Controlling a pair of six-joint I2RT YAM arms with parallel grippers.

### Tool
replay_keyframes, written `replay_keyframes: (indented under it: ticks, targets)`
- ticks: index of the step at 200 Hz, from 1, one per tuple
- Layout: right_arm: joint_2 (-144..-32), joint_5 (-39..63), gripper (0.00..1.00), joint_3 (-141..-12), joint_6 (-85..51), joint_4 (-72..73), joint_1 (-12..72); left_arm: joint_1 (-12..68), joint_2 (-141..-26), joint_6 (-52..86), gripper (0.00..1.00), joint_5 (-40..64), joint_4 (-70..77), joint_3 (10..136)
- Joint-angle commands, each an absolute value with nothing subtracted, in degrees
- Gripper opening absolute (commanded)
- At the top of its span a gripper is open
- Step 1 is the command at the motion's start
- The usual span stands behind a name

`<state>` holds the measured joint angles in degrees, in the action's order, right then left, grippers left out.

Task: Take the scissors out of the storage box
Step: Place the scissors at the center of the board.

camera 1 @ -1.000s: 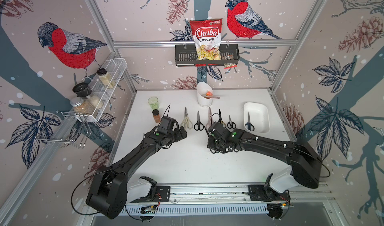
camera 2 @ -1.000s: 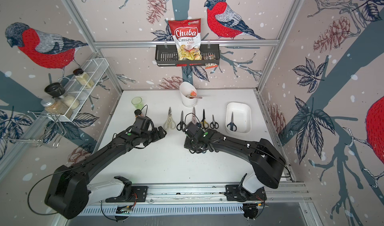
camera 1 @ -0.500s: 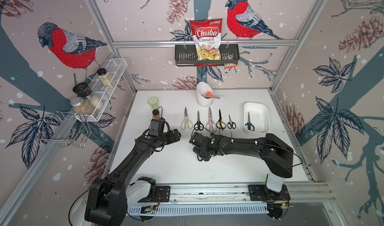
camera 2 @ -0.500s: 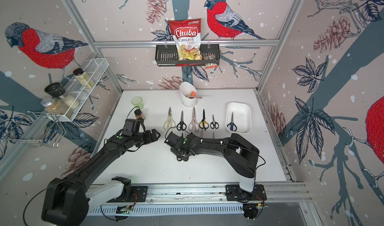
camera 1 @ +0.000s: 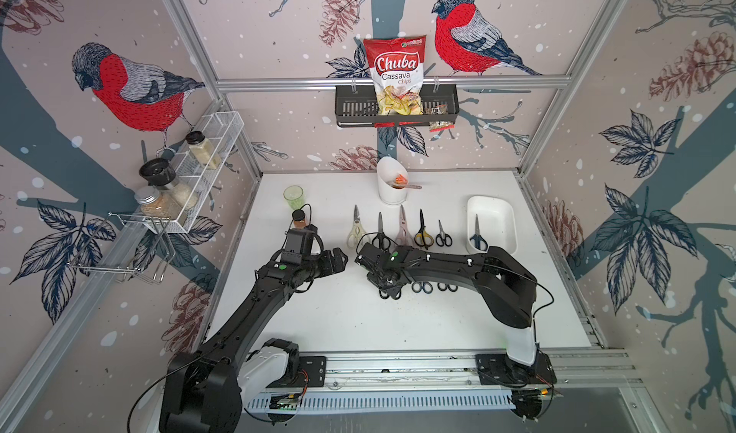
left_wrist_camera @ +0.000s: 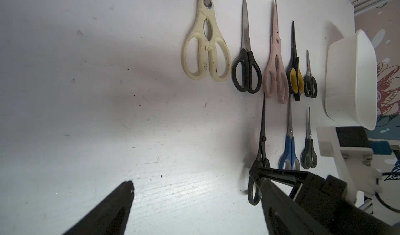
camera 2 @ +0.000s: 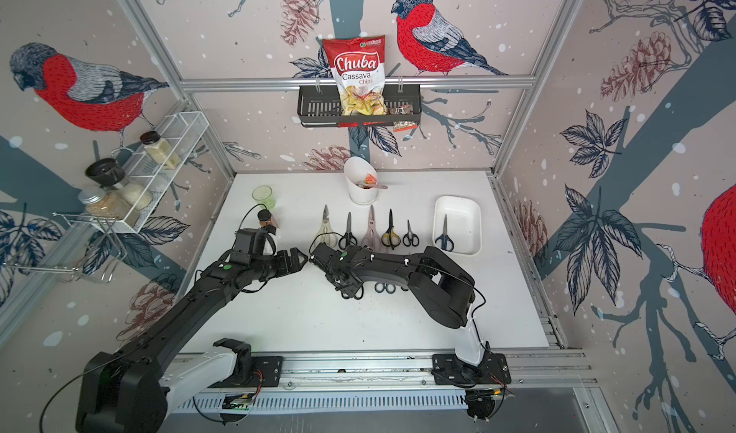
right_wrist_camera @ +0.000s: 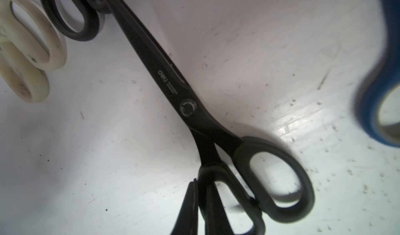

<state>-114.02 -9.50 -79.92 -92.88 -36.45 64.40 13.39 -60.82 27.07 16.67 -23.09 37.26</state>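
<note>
Starting at the left, note a green cup (camera 1: 293, 196) and a small dark-lidded jar (camera 1: 299, 220) toward the far left of the table (camera 1: 318, 315). Nearer the robot, find the left gripper (camera 1: 338, 259) above bare table, spread wide and gripping nothing.

Moving right, count a far row of five lying flat, blades pointing away: cream scissors (camera 1: 355, 229), black-handled scissors (camera 1: 380, 233), pink scissors (camera 1: 403, 227), yellow-black scissors (camera 1: 422, 233) and small black scissors (camera 1: 443, 235).

In the near row, see the right gripper (left_wrist_camera: 258, 169) clamped tight on one handle ring of the all-black scissors (right_wrist_camera: 188, 106), with the blade tip close to the pink handles. Impossible to tell whether lifted or resting on the table. Just right of those, find blue scissors (left_wrist_camera: 289, 149) and grey scissors (left_wrist_camera: 309, 151), side by side without touching.

Farthest right, find the storage box (camera 1: 498, 216), with dark blue scissors (camera 1: 477, 235) lying inside, blade pointing away.
</note>
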Motion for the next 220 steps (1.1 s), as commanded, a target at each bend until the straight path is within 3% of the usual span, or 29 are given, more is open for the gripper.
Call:
replay_keyframes:
  ticks: [1,40,129,178,220]
  targets:
    - [-115.3,-10.1,0.00,-80.2,-90.5,-40.0,64.0,13.2,-60.9,26.6,0.95,17.2,-22.3,37.1]
    - [-116.6,-9.5,0.00,-80.9,-89.0,-40.7,63.5,13.2,-60.7,26.7,0.95,16.9,-22.3,37.1]
    - [-112.5,-9.6,0.35,-82.2,-88.5,-39.1,62.8,13.3,-60.8,26.7,0.95,16.8,-22.3,37.0]
    - [-104.5,-12.4,0.37,-81.1,-87.0,-41.8,62.6,13.4,-61.7,25.8,0.95,19.9,-22.2,37.2]
    - [-96.3,-13.3,0.37,-77.0,-75.7,-44.1,56.8,13.9,-64.4,25.1,0.95,23.6,-20.5,36.6]
